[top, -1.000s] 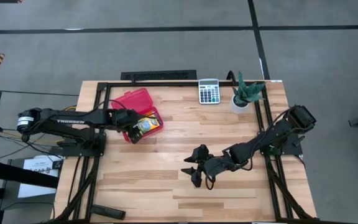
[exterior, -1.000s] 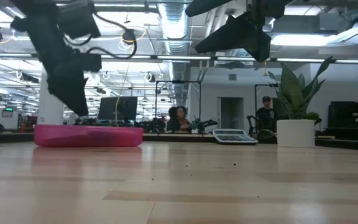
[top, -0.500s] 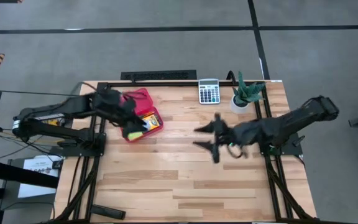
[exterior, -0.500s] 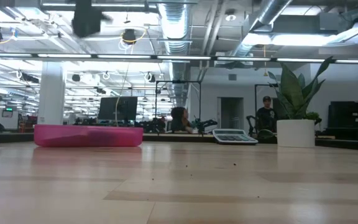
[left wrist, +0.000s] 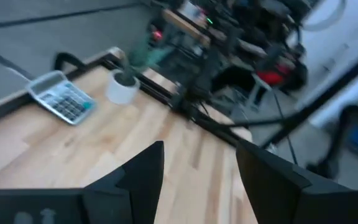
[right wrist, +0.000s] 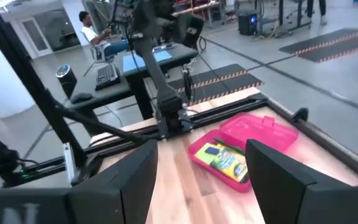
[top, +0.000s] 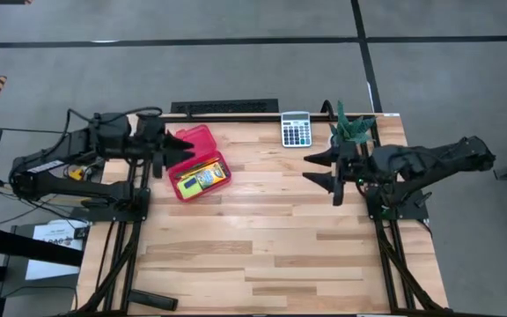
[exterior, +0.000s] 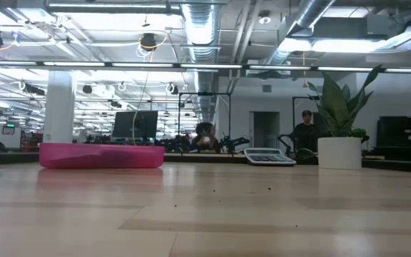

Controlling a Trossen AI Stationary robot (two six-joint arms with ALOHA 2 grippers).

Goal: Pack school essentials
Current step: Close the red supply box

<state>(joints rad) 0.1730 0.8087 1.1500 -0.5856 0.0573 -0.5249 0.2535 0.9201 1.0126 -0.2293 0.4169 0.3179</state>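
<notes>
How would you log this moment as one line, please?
left gripper: open, empty, beside case | right gripper: open, empty, raised | crayon box: in case

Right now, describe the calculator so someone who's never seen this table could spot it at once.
Start at the light wooden table and go to its far edge, towards the right. There, just left of the potted green plant in a white pot, lies the grey rectangular calculator. It is flat with rows of keys and a display, unlike the open pink plastic case on the left side.
</notes>
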